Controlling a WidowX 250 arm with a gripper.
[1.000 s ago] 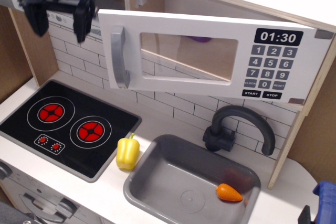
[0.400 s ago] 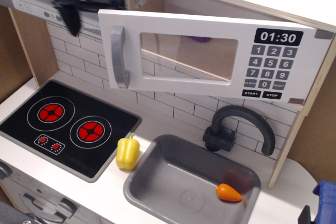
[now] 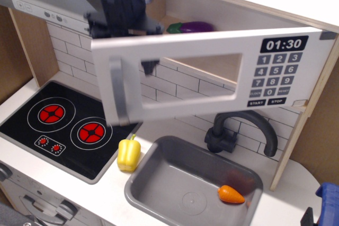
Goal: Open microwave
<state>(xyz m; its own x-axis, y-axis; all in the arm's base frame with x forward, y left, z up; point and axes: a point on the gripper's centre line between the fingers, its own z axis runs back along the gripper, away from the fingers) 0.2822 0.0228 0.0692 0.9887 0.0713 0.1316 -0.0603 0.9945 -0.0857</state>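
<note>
White and wood-framed, the microwave (image 3: 212, 72) is mounted above the sink (image 3: 175, 183), its door swung partly out, hinged at the right. The door should be pushed steadily from behind its handle (image 3: 117, 92) edge. Whether the gripper (image 3: 124, 25) fingers are parted cannot be told.

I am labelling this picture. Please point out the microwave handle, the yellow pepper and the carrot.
microwave handle (image 3: 117, 92), main camera view, middle of the grey bar.
yellow pepper (image 3: 128, 153), main camera view, its body.
carrot (image 3: 231, 195), main camera view, its orange middle.
</note>
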